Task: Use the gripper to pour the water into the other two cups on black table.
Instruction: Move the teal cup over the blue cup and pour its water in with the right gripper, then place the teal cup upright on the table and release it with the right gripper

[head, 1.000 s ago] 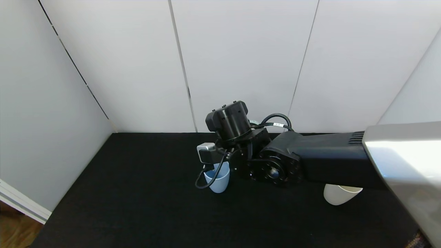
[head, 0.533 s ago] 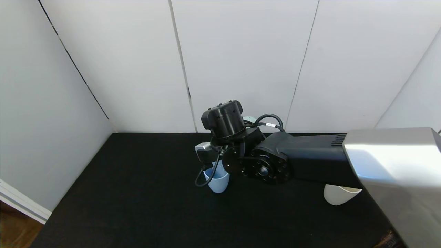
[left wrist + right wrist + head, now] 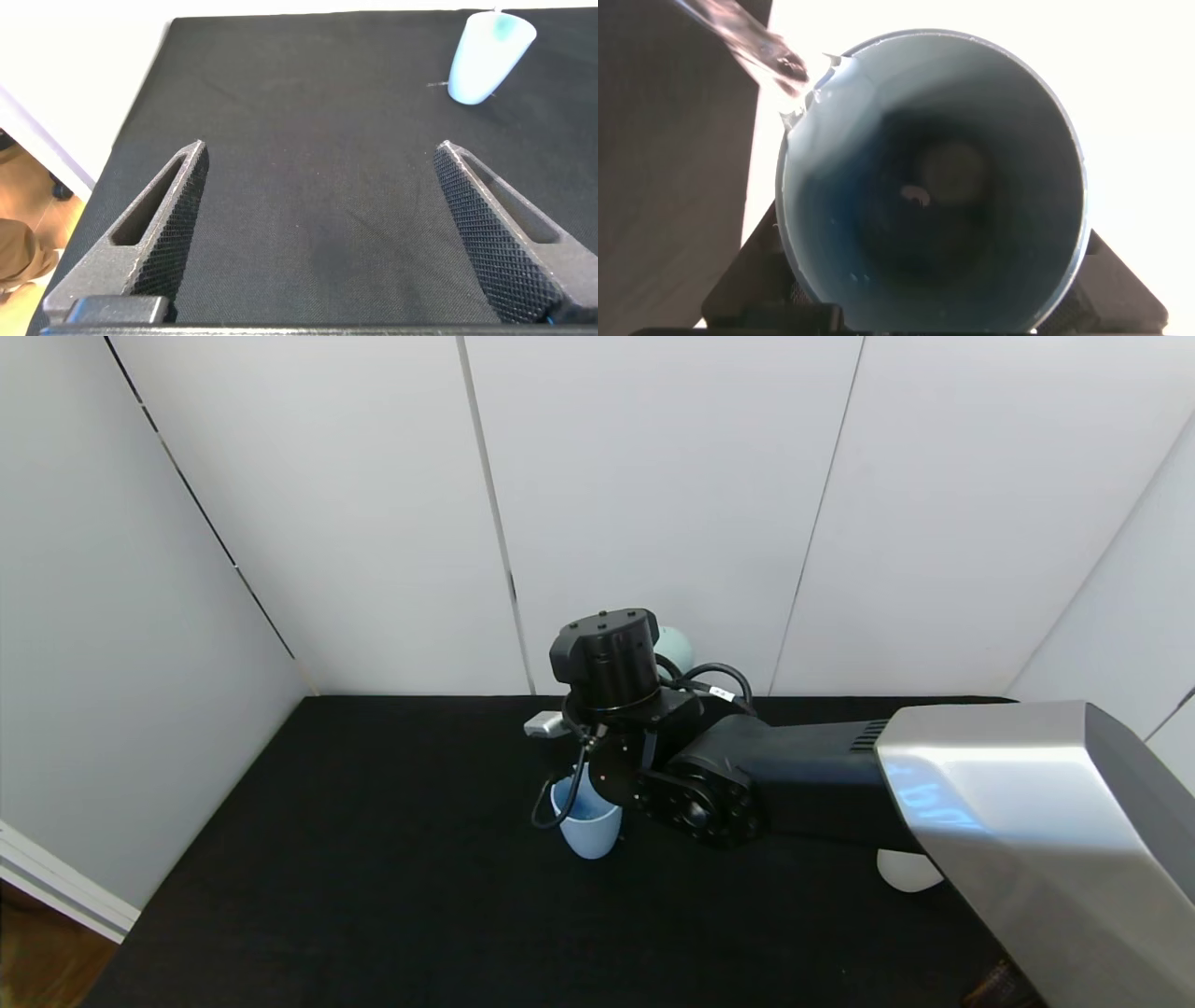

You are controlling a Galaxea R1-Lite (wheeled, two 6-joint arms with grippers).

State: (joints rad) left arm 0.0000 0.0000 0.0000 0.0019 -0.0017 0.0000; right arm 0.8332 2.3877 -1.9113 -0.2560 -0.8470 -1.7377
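Observation:
My right gripper [image 3: 934,289] is shut on the teal-green cup [image 3: 934,177], whose dark inside fills the right wrist view. The cup is tipped over, and a clear stream of water [image 3: 752,47] leaves its rim. In the head view the right wrist [image 3: 607,658] hangs just above the light blue cup [image 3: 588,828], with the teal-green cup's base [image 3: 674,647] behind it. The cream-beige cup [image 3: 901,871] stands on the black table [image 3: 373,896] to the right, mostly hidden under my right forearm. My left gripper [image 3: 321,149] is open and empty, high over the table [image 3: 308,93], with the light blue cup [image 3: 488,58] far off.
White wall panels [image 3: 653,504] close the table at the back and left. The table's left edge drops to a wooden floor [image 3: 37,961]. My right forearm [image 3: 1008,821] stretches across the right side of the table.
My right wrist has rolled further and moved slightly left over the light blue cup, tipping the teal-green cup more. My forearm now covers more of the cream-beige cup.

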